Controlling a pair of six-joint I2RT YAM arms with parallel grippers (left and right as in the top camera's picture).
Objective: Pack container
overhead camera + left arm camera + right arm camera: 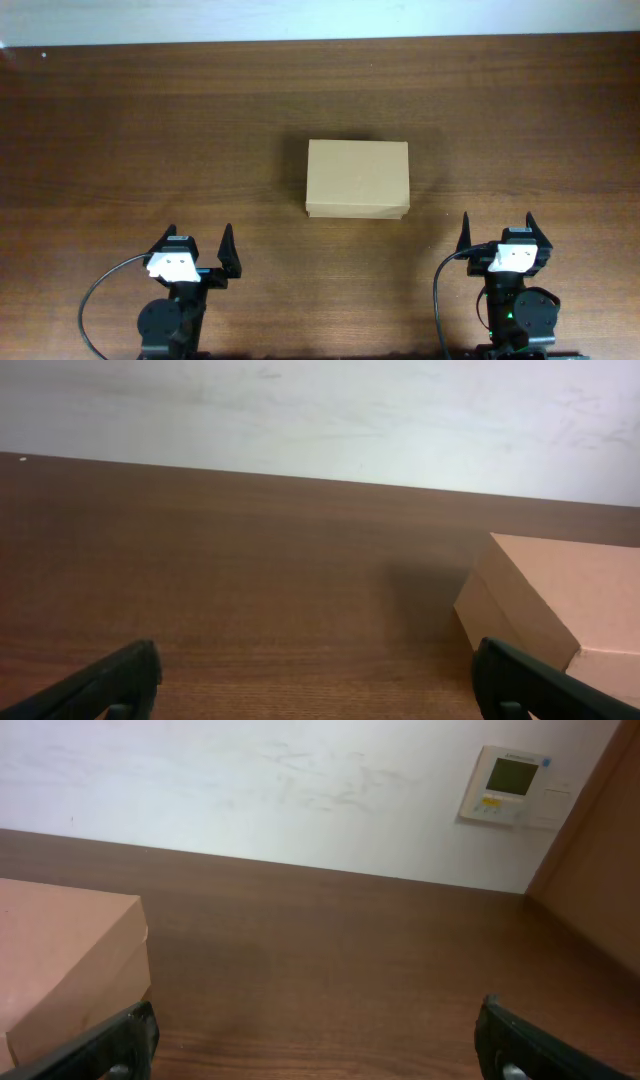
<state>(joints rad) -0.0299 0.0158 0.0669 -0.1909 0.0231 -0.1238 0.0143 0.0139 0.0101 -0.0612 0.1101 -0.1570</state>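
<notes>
Wall thermostat [510, 786] — right wrist only

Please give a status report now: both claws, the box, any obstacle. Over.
Left claw open, empty. Right claw open, empty. Container closed, ahead of both claws, untouched. No obstacle seen in between.

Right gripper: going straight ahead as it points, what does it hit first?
Looks free: the right gripper points past the box, which sits to its left. Only bare table, then probably wall.
</notes>
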